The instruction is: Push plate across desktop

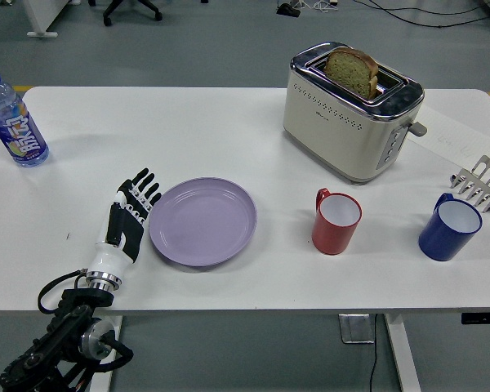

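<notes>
A lilac plate (202,221) lies flat on the white table (229,131), left of centre. My left hand (134,206) stands on edge against the plate's left rim, fingers straight and spread, pointing away from me, holding nothing. Its black forearm runs down to the lower left corner. My right arm is out of the picture.
A red mug (336,221) stands right of the plate, a blue mug (450,228) further right. A cream toaster (351,113) with bread sits at the back. A drink bottle (13,121) stands at the far left; a metal rack (479,183) at the right edge.
</notes>
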`<state>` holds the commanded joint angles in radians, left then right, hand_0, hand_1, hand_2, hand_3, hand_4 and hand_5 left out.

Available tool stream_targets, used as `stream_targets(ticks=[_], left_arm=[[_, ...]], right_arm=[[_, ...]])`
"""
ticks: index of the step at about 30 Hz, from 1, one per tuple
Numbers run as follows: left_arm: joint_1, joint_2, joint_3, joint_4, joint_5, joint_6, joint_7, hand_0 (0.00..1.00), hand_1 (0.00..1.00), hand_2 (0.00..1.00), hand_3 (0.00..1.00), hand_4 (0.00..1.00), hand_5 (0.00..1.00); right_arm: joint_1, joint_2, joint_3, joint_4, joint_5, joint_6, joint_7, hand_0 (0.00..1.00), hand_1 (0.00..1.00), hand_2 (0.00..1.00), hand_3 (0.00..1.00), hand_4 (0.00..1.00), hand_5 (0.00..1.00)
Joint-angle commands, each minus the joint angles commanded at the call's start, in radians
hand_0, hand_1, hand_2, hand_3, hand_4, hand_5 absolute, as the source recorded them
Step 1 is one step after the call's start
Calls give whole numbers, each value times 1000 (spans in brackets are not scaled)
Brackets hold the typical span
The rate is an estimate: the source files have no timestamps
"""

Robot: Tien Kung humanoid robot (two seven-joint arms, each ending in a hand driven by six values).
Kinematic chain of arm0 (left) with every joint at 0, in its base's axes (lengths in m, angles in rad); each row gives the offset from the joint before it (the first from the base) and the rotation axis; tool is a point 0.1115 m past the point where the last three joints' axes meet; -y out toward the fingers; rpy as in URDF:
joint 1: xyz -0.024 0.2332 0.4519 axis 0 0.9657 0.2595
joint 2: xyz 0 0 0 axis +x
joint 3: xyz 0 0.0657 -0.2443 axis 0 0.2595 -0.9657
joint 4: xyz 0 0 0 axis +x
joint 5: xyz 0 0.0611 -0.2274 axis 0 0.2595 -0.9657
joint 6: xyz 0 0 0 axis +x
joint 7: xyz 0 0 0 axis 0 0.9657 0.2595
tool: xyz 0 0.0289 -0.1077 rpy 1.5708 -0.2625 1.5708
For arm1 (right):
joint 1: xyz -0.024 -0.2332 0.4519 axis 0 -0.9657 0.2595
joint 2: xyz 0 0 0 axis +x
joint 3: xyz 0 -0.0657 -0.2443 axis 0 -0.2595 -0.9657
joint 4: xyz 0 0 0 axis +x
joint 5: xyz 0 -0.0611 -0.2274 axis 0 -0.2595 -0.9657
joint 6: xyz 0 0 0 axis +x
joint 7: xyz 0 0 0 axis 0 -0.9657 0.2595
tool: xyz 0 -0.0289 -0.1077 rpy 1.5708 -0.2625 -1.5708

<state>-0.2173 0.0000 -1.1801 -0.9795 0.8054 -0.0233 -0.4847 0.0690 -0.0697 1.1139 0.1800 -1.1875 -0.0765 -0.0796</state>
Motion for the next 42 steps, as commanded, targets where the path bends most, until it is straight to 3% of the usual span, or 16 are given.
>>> stream_targets(ticks=[30,42], left_arm=[[-5,0,58,-43,-40,-3,-5,904,917,925,881,463,998],[-7,0,29,-16,-38,58,-40,915,922,926,878,465,998]], right_arm=[[6,0,-3,0,4,1,1,600,543,641,615,133,358],[6,1,-4,0,6,1,0,600,544,641,615,133,358]])
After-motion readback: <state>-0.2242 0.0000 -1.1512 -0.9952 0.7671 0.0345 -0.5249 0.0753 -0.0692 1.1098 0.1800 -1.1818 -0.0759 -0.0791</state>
